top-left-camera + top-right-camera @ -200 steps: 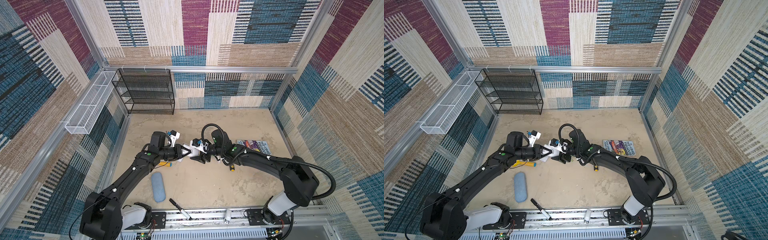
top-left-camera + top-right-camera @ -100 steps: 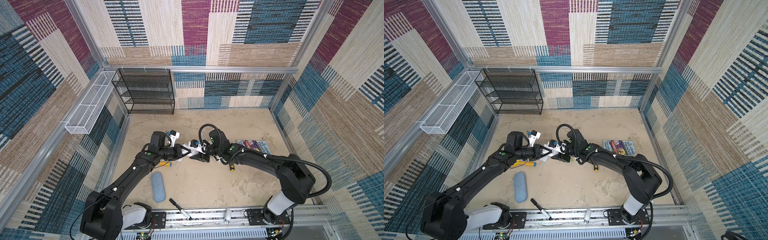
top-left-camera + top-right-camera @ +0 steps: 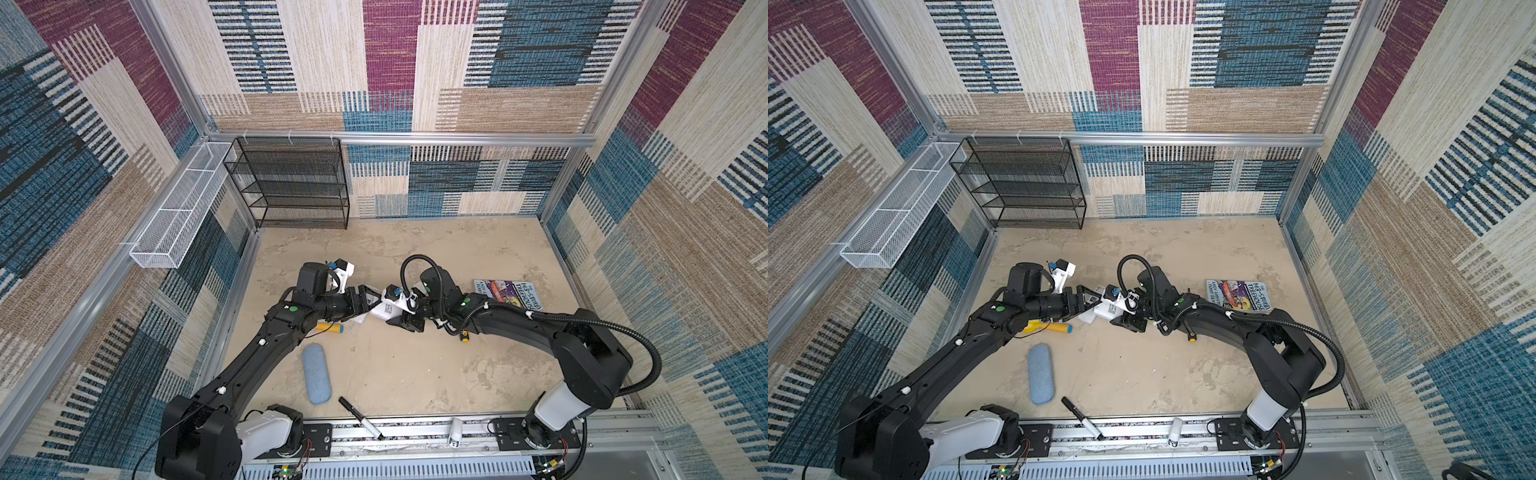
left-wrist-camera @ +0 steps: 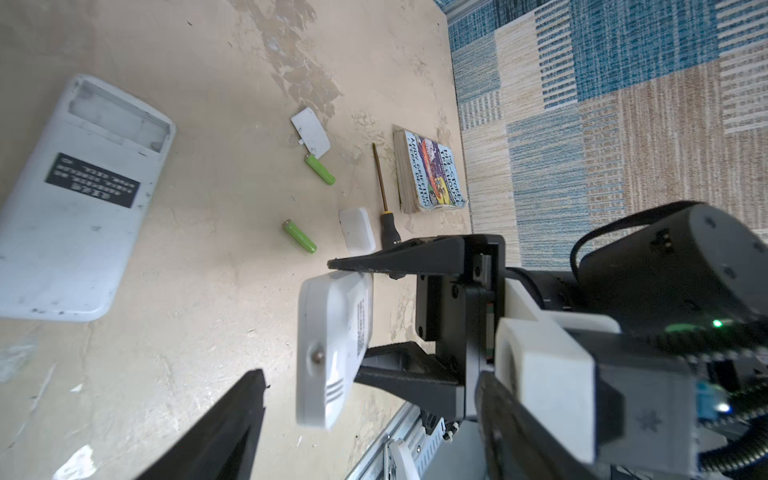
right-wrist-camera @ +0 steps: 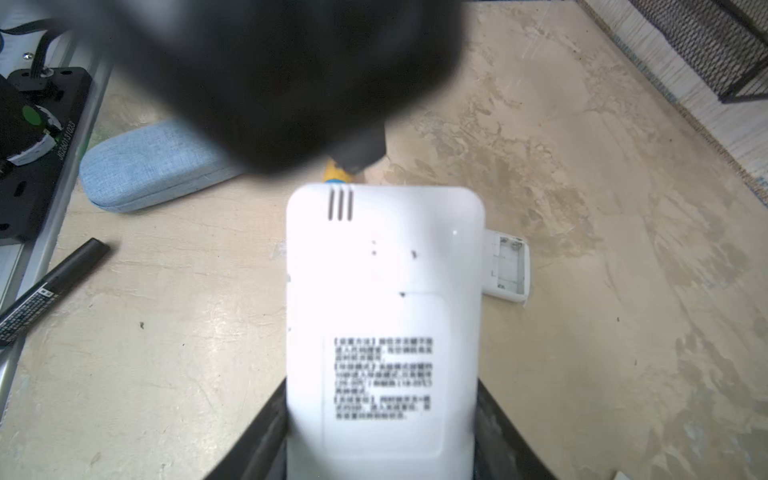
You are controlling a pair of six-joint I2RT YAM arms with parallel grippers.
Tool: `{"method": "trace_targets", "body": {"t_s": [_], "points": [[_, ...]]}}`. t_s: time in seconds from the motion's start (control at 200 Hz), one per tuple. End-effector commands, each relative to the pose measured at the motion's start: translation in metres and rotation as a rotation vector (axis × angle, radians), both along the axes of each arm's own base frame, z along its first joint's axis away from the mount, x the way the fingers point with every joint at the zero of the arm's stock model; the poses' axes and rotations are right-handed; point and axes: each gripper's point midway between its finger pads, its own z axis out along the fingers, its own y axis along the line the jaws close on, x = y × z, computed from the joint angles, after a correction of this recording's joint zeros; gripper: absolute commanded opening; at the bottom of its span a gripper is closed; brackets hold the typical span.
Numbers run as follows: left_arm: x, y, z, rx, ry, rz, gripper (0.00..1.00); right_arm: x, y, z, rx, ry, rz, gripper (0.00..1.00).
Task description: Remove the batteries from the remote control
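- My right pincer (image 4: 349,318) is closed on the two long sides of a small white remote control (image 5: 382,316). It holds the remote above the tabletop (image 4: 187,291), with the printed back facing the right wrist camera.
- My left pincer (image 3: 368,301) stands wide open just beside that remote's free end and grips nothing.
- A lime green battery (image 4: 320,169) lies loose on the tabletop, touching or just beside a white battery cover (image 4: 311,132).
- A second lime green battery (image 4: 300,236) lies apart from the first, near another white cover (image 4: 356,230).
- A larger white remote (image 4: 83,195) lies back up, its battery compartment open and empty.
- A screwdriver (image 4: 384,199) lies just beside a paperback book (image 4: 432,170).
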Motion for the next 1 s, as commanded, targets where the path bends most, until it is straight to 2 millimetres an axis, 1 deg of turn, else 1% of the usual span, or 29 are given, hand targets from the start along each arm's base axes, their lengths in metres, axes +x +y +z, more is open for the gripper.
{"method": "trace_targets", "body": {"t_s": [0.0, 0.115, 0.19, 0.25, 0.335, 0.466, 0.606, 0.841, 0.991], "points": [[0.003, 0.03, -0.014, 0.172, 0.016, 0.112, 0.82, -0.002, -0.008, -0.009, -0.013, 0.032, -0.053, 0.43], [0.004, 0.06, -0.016, 0.313, 0.019, 0.223, 0.82, -0.008, -0.02, -0.03, -0.069, 0.087, -0.091, 0.43], [0.004, 0.072, -0.013, 0.353, 0.0, 0.271, 0.82, -0.012, -0.025, -0.041, -0.096, 0.107, -0.1, 0.43], [0.004, 0.076, -0.01, 0.363, -0.015, 0.292, 0.82, -0.015, -0.028, -0.05, -0.115, 0.124, -0.103, 0.44], [0.003, 0.077, -0.006, 0.356, -0.029, 0.295, 0.82, -0.017, -0.03, -0.061, -0.147, 0.139, -0.101, 0.44], [0.002, 0.074, -0.012, 0.351, -0.006, 0.279, 0.82, -0.017, -0.03, -0.074, -0.196, 0.155, -0.102, 0.44], [0.001, 0.072, -0.019, 0.35, 0.015, 0.268, 0.82, -0.019, -0.029, -0.085, -0.233, 0.168, -0.092, 0.45], [0.003, 0.071, -0.019, 0.347, 0.01, 0.263, 0.82, -0.025, -0.026, -0.101, -0.29, 0.183, -0.07, 0.49], [0.002, 0.071, -0.023, 0.353, 0.017, 0.26, 0.82, -0.027, -0.026, -0.11, -0.328, 0.185, -0.056, 0.51]]}}
